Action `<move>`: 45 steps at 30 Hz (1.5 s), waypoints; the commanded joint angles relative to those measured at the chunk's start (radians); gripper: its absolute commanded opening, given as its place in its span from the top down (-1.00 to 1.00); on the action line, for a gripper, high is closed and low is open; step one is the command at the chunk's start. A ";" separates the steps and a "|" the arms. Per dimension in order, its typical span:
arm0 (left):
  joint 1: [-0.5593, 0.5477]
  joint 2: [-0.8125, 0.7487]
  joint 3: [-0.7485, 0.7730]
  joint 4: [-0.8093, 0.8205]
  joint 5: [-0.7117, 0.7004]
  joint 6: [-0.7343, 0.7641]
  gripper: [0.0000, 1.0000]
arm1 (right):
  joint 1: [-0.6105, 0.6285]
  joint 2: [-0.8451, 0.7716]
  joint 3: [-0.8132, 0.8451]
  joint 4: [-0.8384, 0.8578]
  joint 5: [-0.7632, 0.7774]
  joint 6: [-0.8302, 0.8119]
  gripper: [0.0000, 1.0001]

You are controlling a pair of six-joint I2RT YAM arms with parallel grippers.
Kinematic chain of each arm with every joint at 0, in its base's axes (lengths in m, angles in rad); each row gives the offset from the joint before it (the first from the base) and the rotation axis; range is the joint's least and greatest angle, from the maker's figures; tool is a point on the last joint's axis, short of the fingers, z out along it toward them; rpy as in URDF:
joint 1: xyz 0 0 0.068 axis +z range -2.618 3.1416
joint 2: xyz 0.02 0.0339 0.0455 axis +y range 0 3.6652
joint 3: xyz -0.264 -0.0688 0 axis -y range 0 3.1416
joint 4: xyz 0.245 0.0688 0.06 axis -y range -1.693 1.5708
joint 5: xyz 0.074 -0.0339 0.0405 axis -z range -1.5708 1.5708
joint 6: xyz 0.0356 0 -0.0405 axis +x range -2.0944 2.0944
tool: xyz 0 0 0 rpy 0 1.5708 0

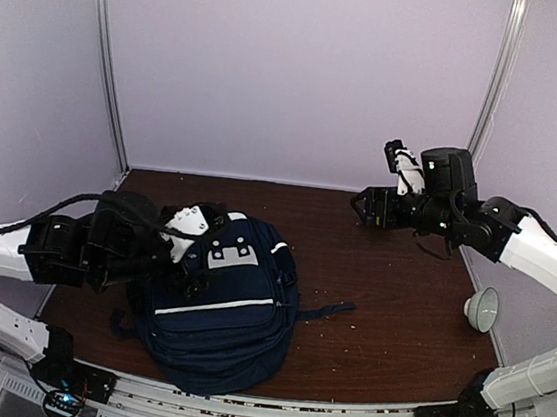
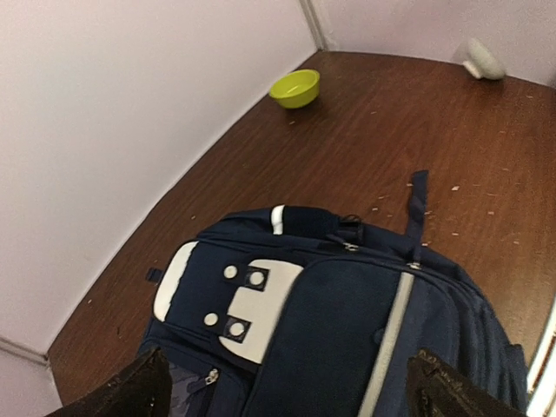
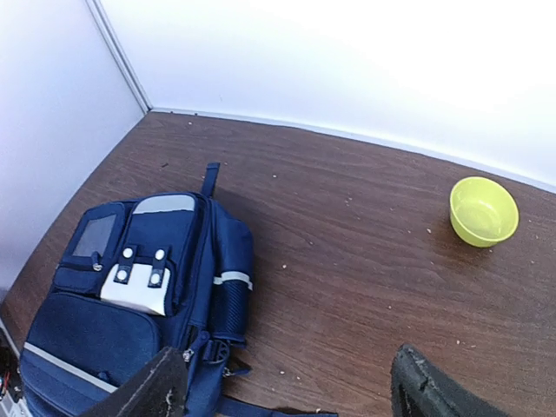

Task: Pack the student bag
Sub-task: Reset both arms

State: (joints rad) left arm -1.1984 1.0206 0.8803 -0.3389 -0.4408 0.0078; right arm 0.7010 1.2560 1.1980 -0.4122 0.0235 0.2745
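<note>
The student bag (image 1: 225,308), a large navy backpack with white stripes and white front patches, lies front side up on the brown table at the near left. It also shows in the left wrist view (image 2: 347,321) and the right wrist view (image 3: 130,287). My left gripper (image 1: 191,251) hovers just above the bag's upper left part, open and empty, its fingers (image 2: 130,395) spread wide over the front pocket. My right gripper (image 1: 361,206) is open and empty, held high above the table's far right, apart from the bag.
A white bowl (image 1: 481,310) lies tipped on the table's right edge and shows in the left wrist view (image 2: 483,59). A yellow-green bowl (image 3: 483,211) stands near the back wall. A loose bag strap (image 1: 327,310) trails right. Walls enclose three sides.
</note>
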 commanded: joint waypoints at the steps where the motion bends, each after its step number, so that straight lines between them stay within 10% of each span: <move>1: 0.125 0.096 0.087 -0.089 -0.113 -0.087 -0.95 | 0.002 -0.089 -0.106 0.124 0.162 -0.006 -0.65; 12: 0.533 0.147 0.047 -0.103 -0.488 -0.310 -0.95 | 0.000 -0.294 -0.529 0.475 0.529 -0.060 -1.00; 22: 0.773 0.173 -0.231 0.624 -0.584 0.038 -0.96 | -0.001 -0.392 -0.734 0.635 0.575 -0.027 -1.00; 33: 1.038 0.362 -0.485 1.273 -0.158 0.120 -0.95 | -0.003 -0.493 -0.826 0.710 0.570 -0.026 -1.00; 45: 1.174 0.382 -0.442 1.145 0.069 -0.002 -0.95 | -0.003 -0.548 -0.873 0.755 0.519 -0.050 -1.00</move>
State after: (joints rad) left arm -0.0456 1.4136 0.4206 0.7437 -0.4797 0.0372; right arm 0.7006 0.7185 0.3355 0.3080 0.5720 0.2386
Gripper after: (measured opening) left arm 0.977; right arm 0.999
